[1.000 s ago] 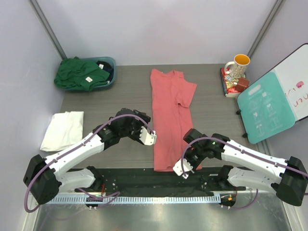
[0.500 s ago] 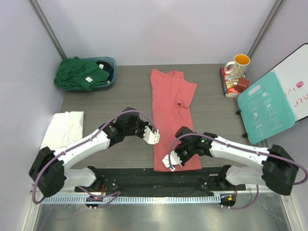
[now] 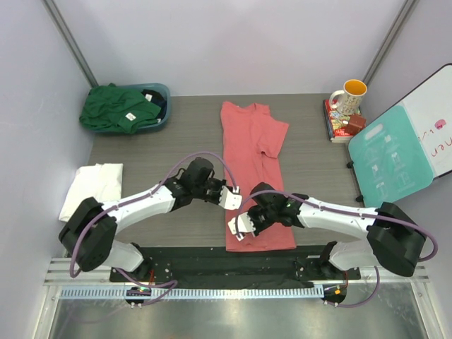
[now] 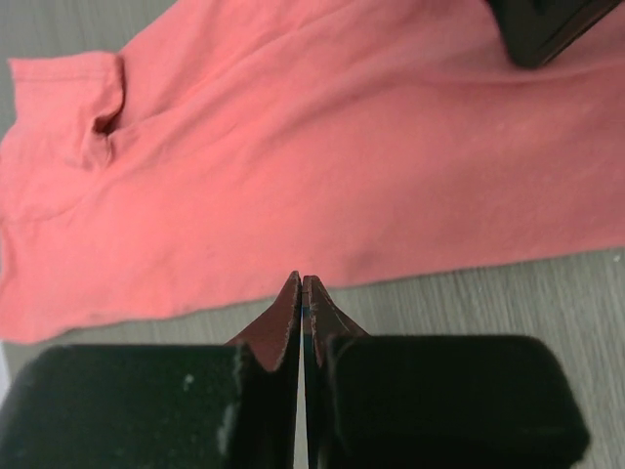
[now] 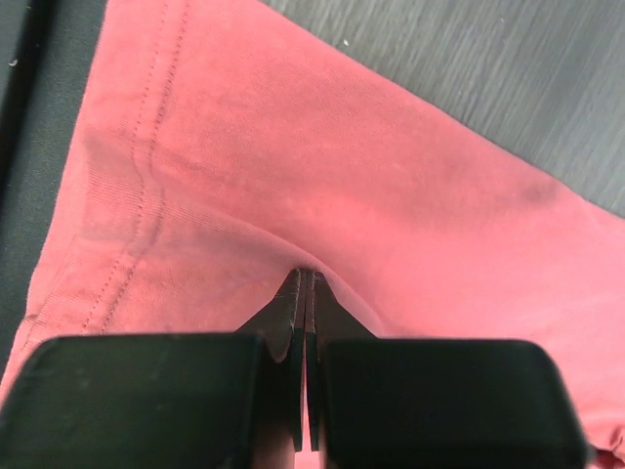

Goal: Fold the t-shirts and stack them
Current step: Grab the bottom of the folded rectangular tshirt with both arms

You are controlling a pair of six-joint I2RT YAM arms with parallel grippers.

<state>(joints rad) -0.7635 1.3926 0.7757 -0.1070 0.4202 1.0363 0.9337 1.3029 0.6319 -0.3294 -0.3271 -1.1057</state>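
The coral-red t-shirt (image 3: 251, 162) lies flat and lengthwise in the middle of the table, folded narrow with a sleeve turned over it. My left gripper (image 3: 232, 198) is shut with its tips (image 4: 303, 283) right at the shirt's (image 4: 342, 147) left edge; no cloth shows between them. My right gripper (image 3: 235, 227) is low over the shirt's near left corner, shut on a small pucker of the cloth (image 5: 311, 272). The white t-shirt (image 3: 92, 191) lies folded at the left. The dark green t-shirt (image 3: 116, 107) is heaped in the teal tub (image 3: 161, 92).
A mug (image 3: 348, 95) stands on books (image 3: 340, 123) at the back right. A teal card and whiteboard (image 3: 392, 162) lean at the right edge. A black mat (image 3: 233, 258) runs along the near edge under the shirt's hem.
Both arms swung in toward the coral shirt's near left side. Both grippers went from open to shut, the right one pinching cloth.
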